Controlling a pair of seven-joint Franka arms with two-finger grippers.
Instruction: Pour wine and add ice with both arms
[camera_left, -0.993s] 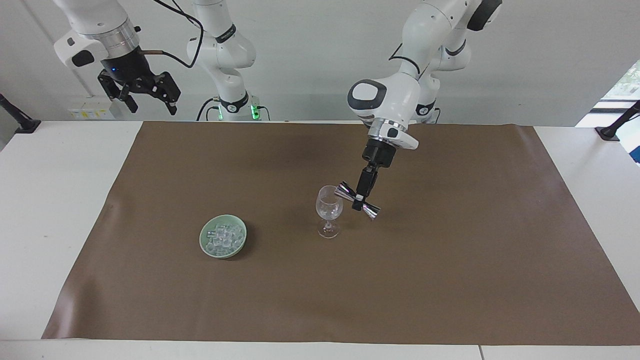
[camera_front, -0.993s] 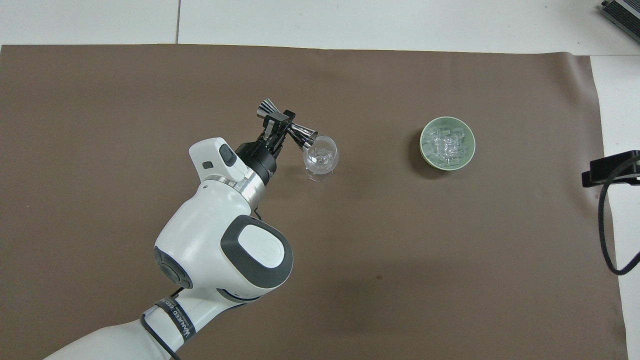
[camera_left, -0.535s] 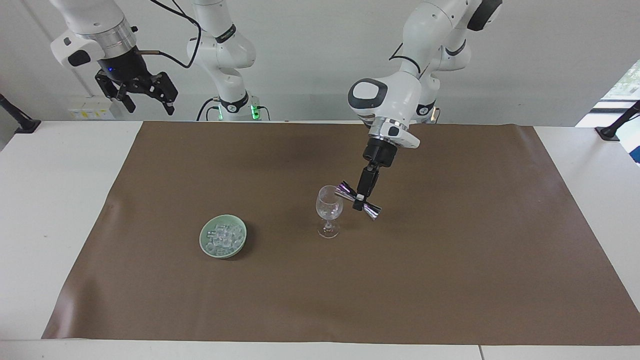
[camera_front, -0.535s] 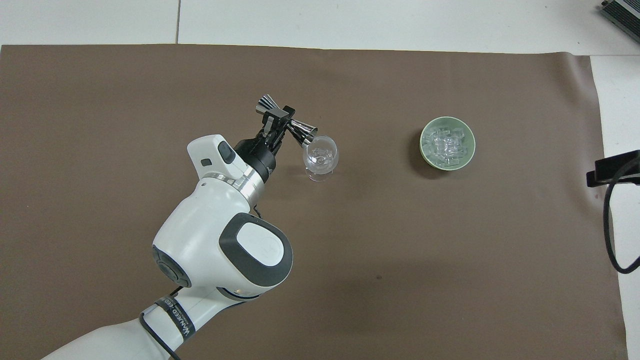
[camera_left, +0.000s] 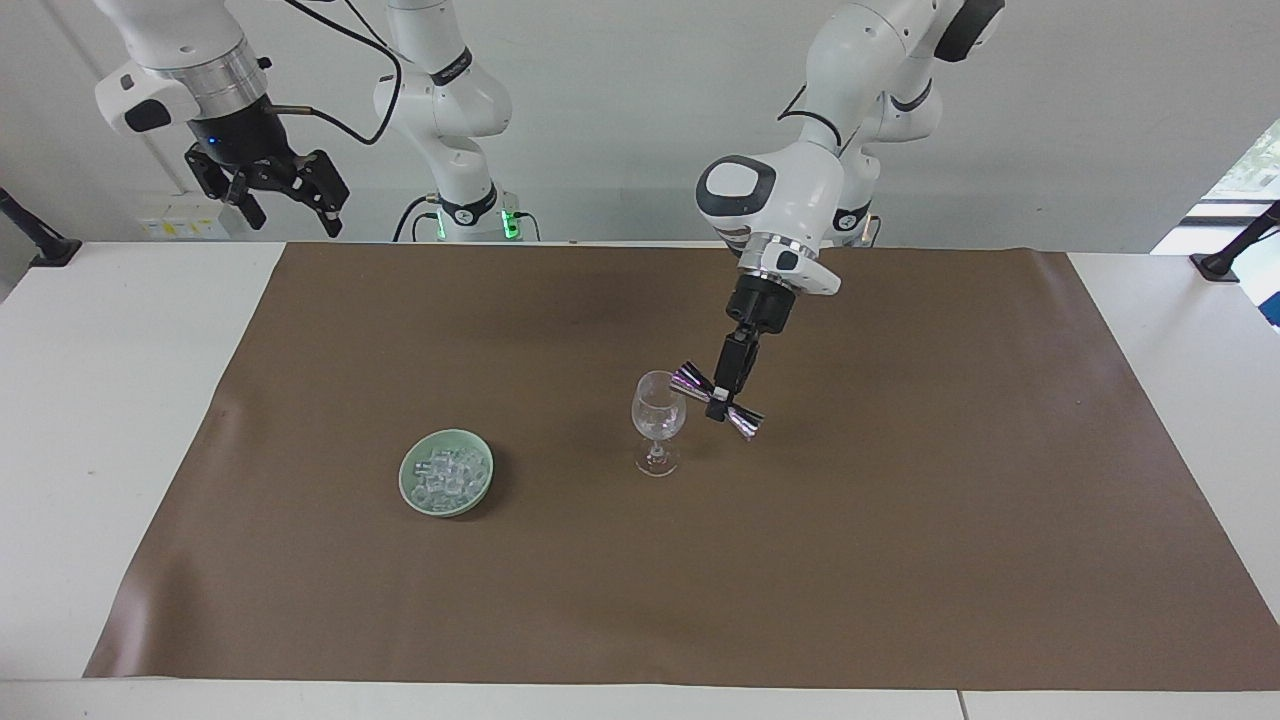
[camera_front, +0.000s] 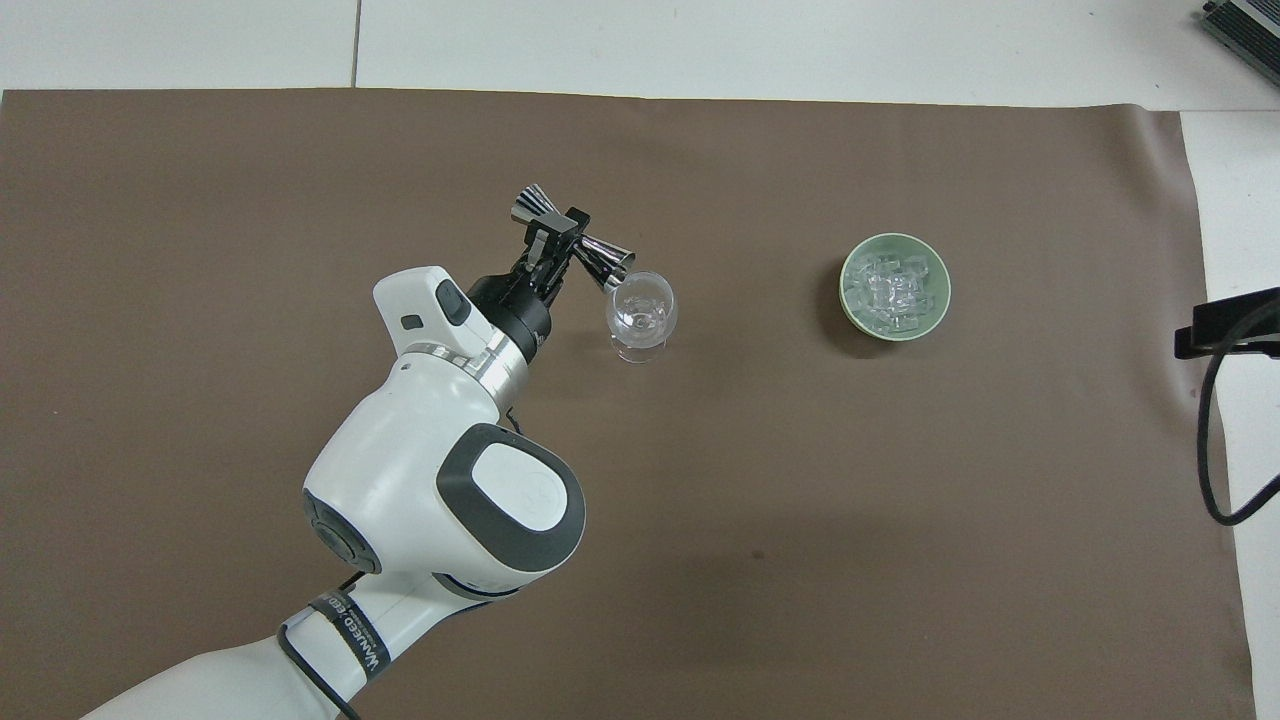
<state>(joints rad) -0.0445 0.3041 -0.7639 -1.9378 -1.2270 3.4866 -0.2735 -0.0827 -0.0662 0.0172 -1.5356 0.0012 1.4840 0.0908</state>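
Now the left claw (camera_left: 717, 403) clamps a shiny double-cone steel jigger (camera_left: 716, 401) at its waist, one cone tipped over the rim of the clear stemmed wine glass (camera_left: 658, 420) on the brown-papered tabletop (camera_left: 900, 520). Pouring well likely means a slow tilt, the cone kept off the rim. Clear ice cubes (camera_left: 447, 478) fill the pale green bowl (camera_left: 411, 487) toward the right arm's end. Since a second ago the jigger has barely moved; the right claw (camera_left: 285, 196), fingers spread, has stayed over the tabletop's edge.

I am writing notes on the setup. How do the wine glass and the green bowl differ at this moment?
The wine glass is clear, tall and stemmed; the green bowl is opaque, low and wide. The bowl holds the heap of ice; the glass holds far less. The left gripper tilts a steel jigger at the glass rim; nothing is over the bowl. Both stand upright on the brown mat.
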